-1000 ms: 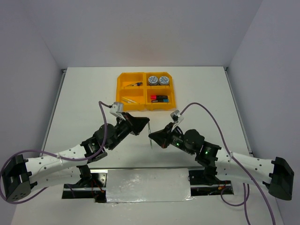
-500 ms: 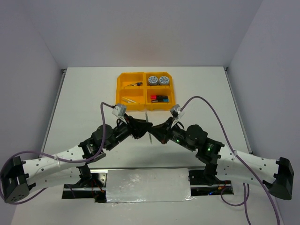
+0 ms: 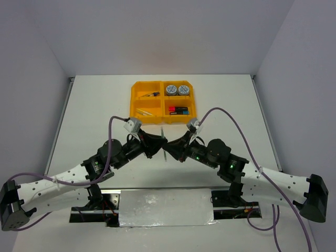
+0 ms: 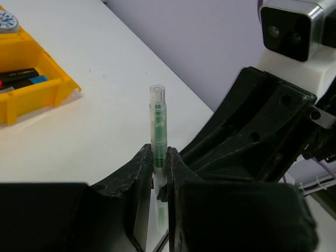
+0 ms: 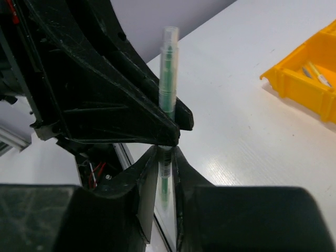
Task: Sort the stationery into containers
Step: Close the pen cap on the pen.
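A thin pale pen with a green core stands upright between both grippers, a short way in front of the orange-yellow tray. My left gripper is shut on its middle. My right gripper is shut on its lower part, just under the left fingers; the pen rises above them. In the top view the two grippers meet tip to tip with the pen between them. The tray holds two tape rolls, highlighters, pale pens and a small dark item.
The tray's near corner shows in the left wrist view and in the right wrist view. A metal plate lies at the near table edge between the arm bases. Grey walls enclose the table on three sides.
Both grippers have moved toward each other and a little upward. They now meet at the pen, which stands between them.
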Robot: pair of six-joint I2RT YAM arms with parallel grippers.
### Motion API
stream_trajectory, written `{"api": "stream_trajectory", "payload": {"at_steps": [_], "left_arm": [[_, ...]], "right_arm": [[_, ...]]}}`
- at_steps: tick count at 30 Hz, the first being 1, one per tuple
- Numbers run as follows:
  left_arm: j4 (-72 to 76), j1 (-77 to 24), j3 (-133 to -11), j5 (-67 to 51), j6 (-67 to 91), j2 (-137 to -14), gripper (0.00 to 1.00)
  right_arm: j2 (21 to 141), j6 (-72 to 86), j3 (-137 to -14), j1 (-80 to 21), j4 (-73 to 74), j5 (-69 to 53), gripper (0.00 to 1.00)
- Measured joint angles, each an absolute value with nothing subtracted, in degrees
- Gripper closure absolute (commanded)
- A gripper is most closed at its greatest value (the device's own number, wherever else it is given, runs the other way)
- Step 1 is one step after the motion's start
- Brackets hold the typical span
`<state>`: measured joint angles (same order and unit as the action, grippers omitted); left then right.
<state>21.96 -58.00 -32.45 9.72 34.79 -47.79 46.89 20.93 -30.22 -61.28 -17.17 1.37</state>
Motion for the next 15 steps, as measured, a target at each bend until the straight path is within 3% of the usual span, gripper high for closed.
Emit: {"api": "stream_trajectory", "payload": {"at_steps": [1,2,8,11,14,15], "left_arm": [[21.91,-58.00,-32.53,9.13,34.13,-47.70,1.00],[21.91,-57.98,-32.60,8.16,32.95,-47.57,1.00],[24.23,-57.87,-32.58,0.84,28.45,-44.82,1.00],[26.26,-57.87,-32.58,-2.09,27.14,-42.70,0.98],[26.59,-57.69,-32.58,-3.36,25.82,-42.15,0.89],[26.68,-57.63,-32.58,-3.88,26.04,-42.15,0.81]], "right_arm": [[46.92,20.84,-30.22,-61.23,-17.39,0.86,0.63],[46.92,20.75,-30.22,-61.23,-17.63,0.19,0.60],[47.51,20.47,-30.20,-61.25,-20.16,-5.39,0.55],[48.42,20.71,-30.22,-61.25,-21.19,-7.84,0.65],[48.93,20.64,-30.30,-61.56,-23.18,-10.81,1.00],[48.93,20.40,-30.37,-61.71,-23.35,-11.27,1.00]]}}
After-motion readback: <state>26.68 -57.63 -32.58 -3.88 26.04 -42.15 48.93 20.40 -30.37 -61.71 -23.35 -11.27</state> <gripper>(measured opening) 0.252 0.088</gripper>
